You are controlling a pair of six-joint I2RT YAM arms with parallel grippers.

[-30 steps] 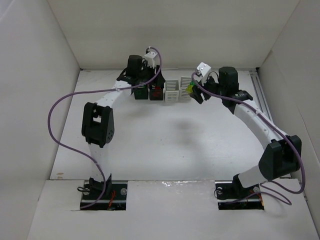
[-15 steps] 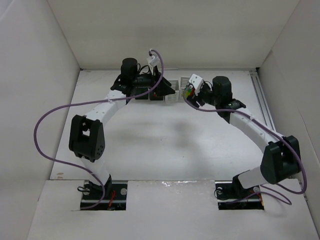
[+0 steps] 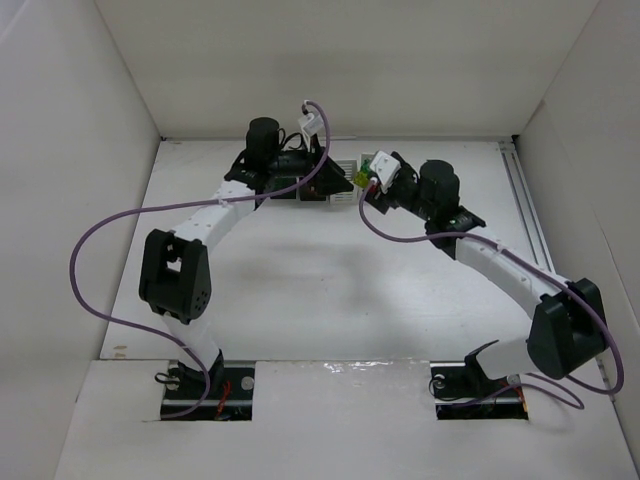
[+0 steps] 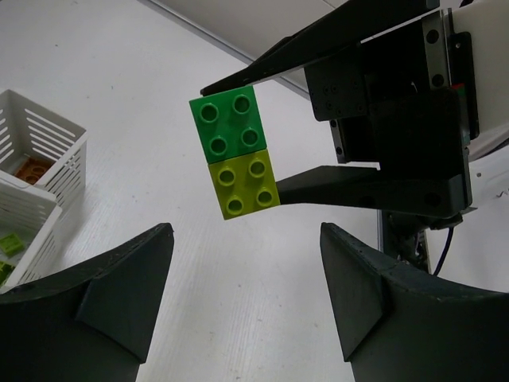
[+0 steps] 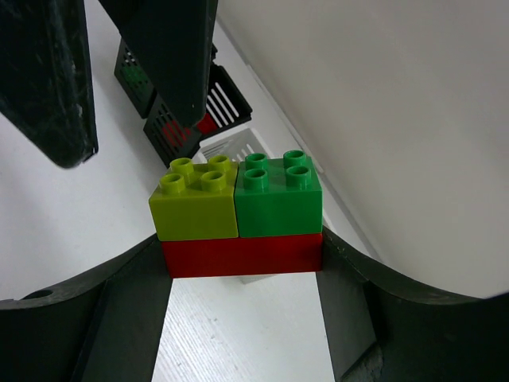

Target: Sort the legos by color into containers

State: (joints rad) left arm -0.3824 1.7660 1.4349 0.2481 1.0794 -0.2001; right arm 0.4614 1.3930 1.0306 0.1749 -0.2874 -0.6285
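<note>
My right gripper [image 5: 241, 256] is shut on a stack of legos: a long red brick [image 5: 242, 253] with a yellow-green brick [image 5: 195, 208] and a green brick [image 5: 278, 203] on top. It holds the stack [image 3: 360, 179] in the air at the back of the table. My left gripper [image 4: 244, 239] is open and empty. It faces the stack, whose green brick [image 4: 229, 123] and yellow-green brick [image 4: 245, 188] show ahead of it. Two black baskets [image 5: 181, 127] lie beyond; one holds a red brick [image 5: 208, 123]. Two white baskets [image 4: 44, 139] stand to the left.
One white basket holds an orange-brown brick [image 4: 32, 169], the other [image 4: 28, 227] a yellow-green piece [image 4: 9, 243]. The baskets sit in a row at the back [image 3: 338, 195], partly under my left arm. White walls enclose the table on three sides.
My right gripper has moved left with the stack, toward the left gripper. The left arm has swung so that its gripper points right at the stack.
</note>
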